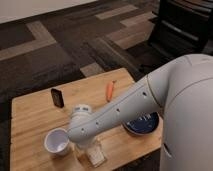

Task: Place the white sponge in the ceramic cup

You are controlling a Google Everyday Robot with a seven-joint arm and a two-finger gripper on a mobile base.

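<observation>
The white sponge (96,156) lies flat near the front edge of the wooden table (30,117), just right of the ceramic cup (57,141). The cup stands upright and shows nothing inside. My arm reaches in from the right, its wrist ending right above the sponge. The gripper (91,151) points down at the sponge, open, with its pale fingers on either side of the pad. The sponge rests on the table. The wrist hides part of it.
A black upright block (57,96) stands at the back left of the table. An orange carrot (109,91) lies at the back middle. A dark blue bowl (145,126) sits at the right, partly under my arm. A black chair (185,27) stands beyond the table.
</observation>
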